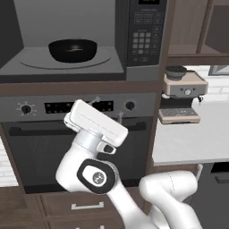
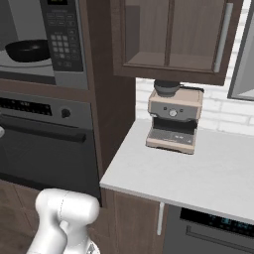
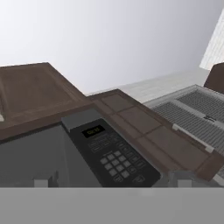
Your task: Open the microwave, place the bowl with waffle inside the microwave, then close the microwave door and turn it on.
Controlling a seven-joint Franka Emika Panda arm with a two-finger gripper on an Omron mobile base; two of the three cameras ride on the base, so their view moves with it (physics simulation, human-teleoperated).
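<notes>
Black bowl with waffle (image 1: 72,50) is sitting on the turntable inside the open microwave (image 1: 62,62); we are holding our gripper (image 1: 106,106) low before the oven, jaws apart, presumably clearing room for the door.

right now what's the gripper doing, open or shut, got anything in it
gripper: open, jaws spread wide, holding nothing; the bowl with waffle already sits inside the microwave.

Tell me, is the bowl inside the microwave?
Yes. The bowl sits on the turntable inside the open microwave.
</notes>
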